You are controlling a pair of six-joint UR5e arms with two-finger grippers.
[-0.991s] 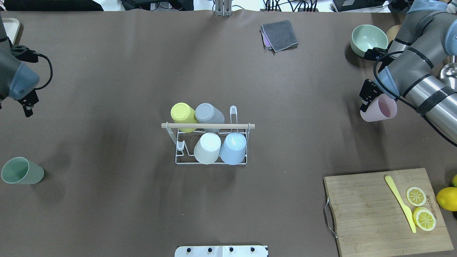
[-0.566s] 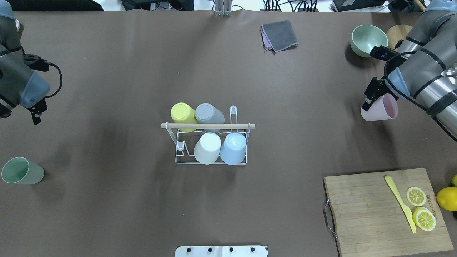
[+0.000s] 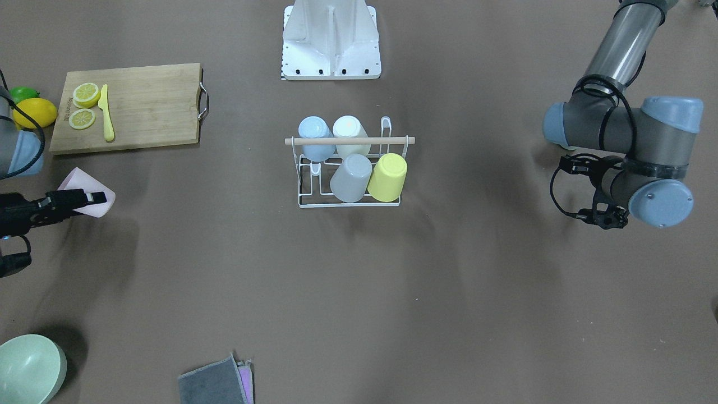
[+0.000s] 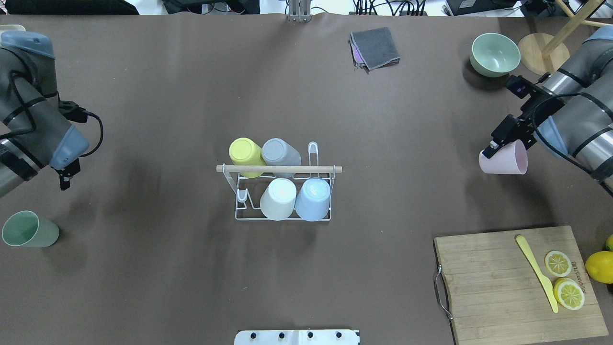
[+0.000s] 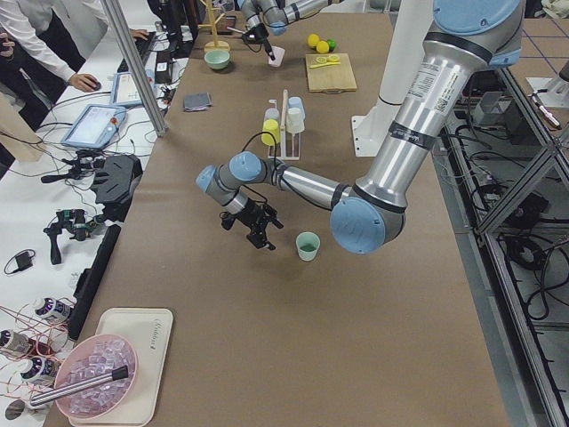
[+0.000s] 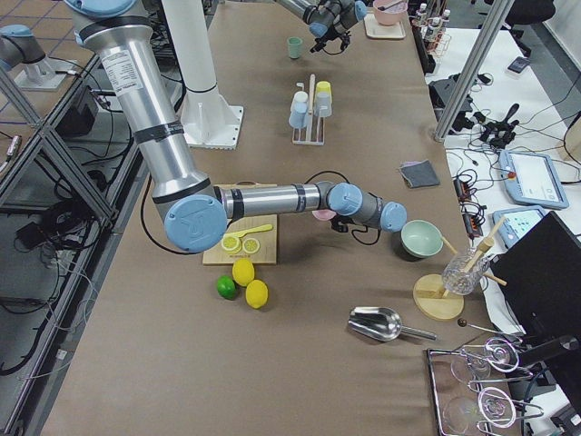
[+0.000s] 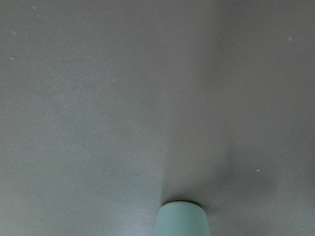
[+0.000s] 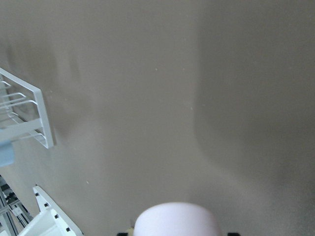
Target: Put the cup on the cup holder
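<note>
The right gripper [image 4: 494, 147] was clamped on the pink cup [image 4: 507, 163]. The cup hung tilted on its side above the table [image 4: 383, 120], its mouth turned away from the rack [image 4: 330, 168] and well apart from it on the robot's right.

The rack stood mid-table with four cups upside down on its prongs. A yellow cup [image 4: 245, 152] and a grey cup [image 4: 280, 152] filled the far row, and a white cup [image 4: 279, 196] and a blue cup [image 4: 313, 196] the near row. The dowel handle [image 4: 230, 168] ran across the top between the rows. Two prongs were bare: one [image 4: 312, 151] at the far row's right end, just beside the grey cup, and one [image 4: 243, 196] at the near row's left end.

The left gripper [image 4: 63, 181] hovered near a green cup [image 4: 29, 229] standing upright; its jaws were wide apart.

A green bowl [image 4: 494, 53] sat beyond the pink cup, and a cutting board [image 4: 488, 287] with a knife [image 4: 536, 273] and lemon slices [image 4: 558, 263] lay nearer the robot. A folded cloth [image 4: 376, 48] lay at the far edge.
</note>
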